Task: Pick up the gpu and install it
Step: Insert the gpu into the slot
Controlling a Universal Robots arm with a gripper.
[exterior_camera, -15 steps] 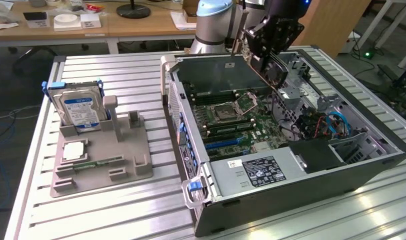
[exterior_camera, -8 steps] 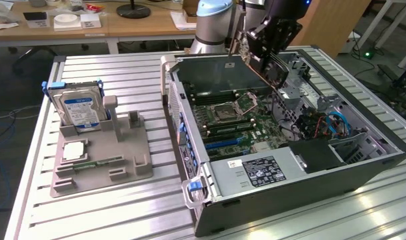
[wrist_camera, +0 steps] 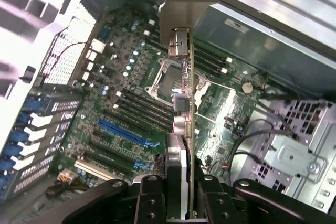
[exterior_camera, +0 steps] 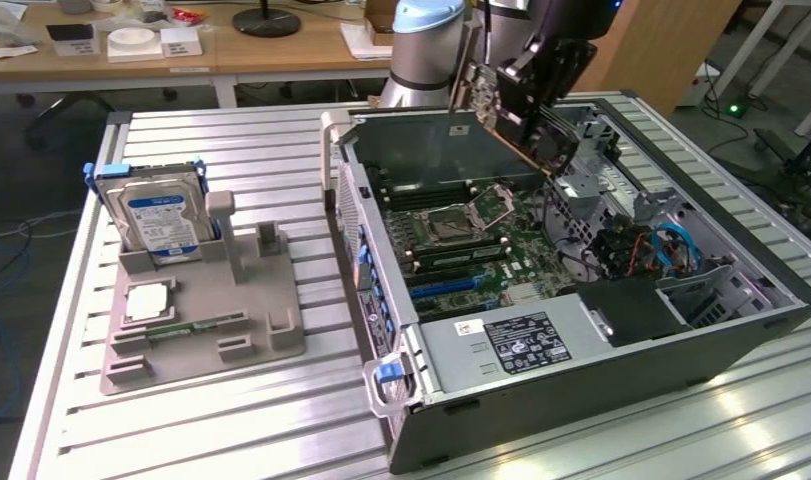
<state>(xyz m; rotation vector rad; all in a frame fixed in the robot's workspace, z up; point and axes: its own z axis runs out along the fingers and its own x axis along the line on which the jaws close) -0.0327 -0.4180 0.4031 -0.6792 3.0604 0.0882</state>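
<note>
The claw [wrist_camera: 178, 187] was clamped on the gpu [wrist_camera: 182, 103], which hung edge-on above the open computer case [exterior_camera: 579, 400]. It probably needed holding upright, with its edge squared over the blue slot [wrist_camera: 126, 134].

The arm [exterior_camera: 421, 60] is a thick, rounded tube of silver-grey metal, with a pale blue cap on its joint. The gripper [exterior_camera: 521, 85] is black and faintly glossy, built of angular plates and links. Its fingers [wrist_camera: 149, 200] are matte black bars, hinged on round black pins with small screw heads at the pivots.
</note>
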